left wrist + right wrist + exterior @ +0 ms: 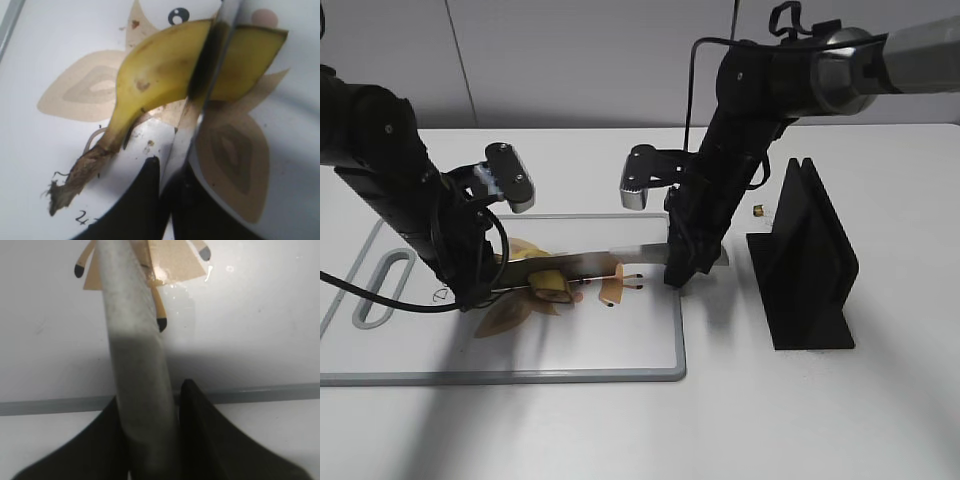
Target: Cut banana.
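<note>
A short yellow banana (pixel 549 284) with a dried stem lies on the white cutting board (pixel 620 340). My right gripper (pixel 675 275) is shut on the knife (pixel 590 262) by its handle (pixel 135 340). The blade reaches left across the banana. In the left wrist view the blade (pixel 180 135) sits down in the banana (pixel 160 75), with a cut end to its right (pixel 250 60). My left gripper (pixel 485 295) is at the blade's far end. Its fingers (pixel 171 167) are close together with the thin blade between them, beside the stem.
The board has a grey rim (pixel 260 392), a handle slot at its left (pixel 382 285) and tan printed shapes. A black knife stand (pixel 810 260) is on the table to the right, with a small brass object (pixel 759 211) next to it.
</note>
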You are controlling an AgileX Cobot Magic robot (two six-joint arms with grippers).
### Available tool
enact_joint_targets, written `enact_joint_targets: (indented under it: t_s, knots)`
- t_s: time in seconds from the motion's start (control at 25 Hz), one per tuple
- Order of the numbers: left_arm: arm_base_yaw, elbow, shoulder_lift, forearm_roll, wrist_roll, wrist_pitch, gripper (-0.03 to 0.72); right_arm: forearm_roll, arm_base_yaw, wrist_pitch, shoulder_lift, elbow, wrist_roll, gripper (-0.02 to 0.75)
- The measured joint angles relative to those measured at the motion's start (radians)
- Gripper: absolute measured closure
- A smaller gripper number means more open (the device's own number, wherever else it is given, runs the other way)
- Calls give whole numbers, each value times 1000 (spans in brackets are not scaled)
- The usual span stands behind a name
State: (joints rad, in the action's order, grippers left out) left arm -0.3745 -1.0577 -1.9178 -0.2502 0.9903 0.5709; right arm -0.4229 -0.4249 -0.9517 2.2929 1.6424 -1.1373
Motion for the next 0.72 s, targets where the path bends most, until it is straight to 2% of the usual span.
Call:
enact_joint_targets:
  t_s: [0.72]
  knots:
    - [11,-45,-40,-45,6,64,651,5,-2,-29,-58,26,10,519]
